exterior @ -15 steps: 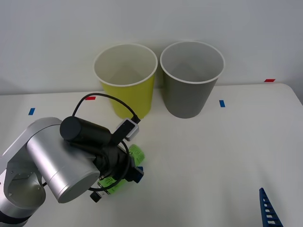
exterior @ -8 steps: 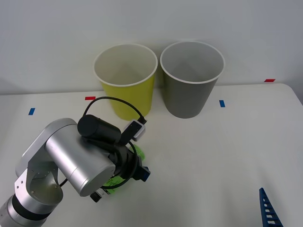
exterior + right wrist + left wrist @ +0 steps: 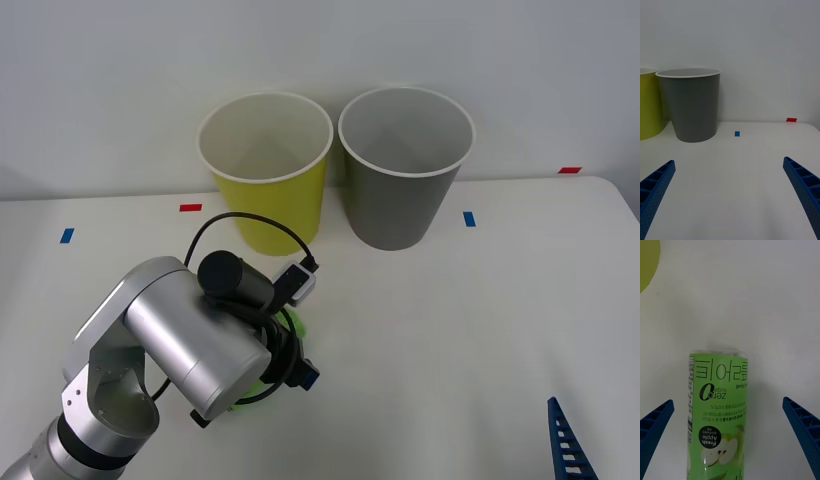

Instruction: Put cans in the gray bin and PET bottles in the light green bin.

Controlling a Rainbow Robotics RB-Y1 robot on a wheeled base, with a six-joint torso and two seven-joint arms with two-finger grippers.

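Left gripper (image 3: 730, 442) straddles the PET bottle (image 3: 717, 416), fingers spread wide on either side and not touching it.

The green-labelled bottle lies on the table (image 3: 450, 330) in front of the light green bin (image 3: 266, 170), with the gray bin (image 3: 405, 165) just beside that. Compared with a second ago, the left arm has swung closer over the bottle, hiding most of it; the grasp looks imminent. The right gripper (image 3: 730, 195) waits wide open, facing the gray bin.

The green bottle (image 3: 717, 416) has a label. It reads "zero sugar" beside a big 0, "Fresh Apple" in a black circle, "0.075 %", and big Korean letters.
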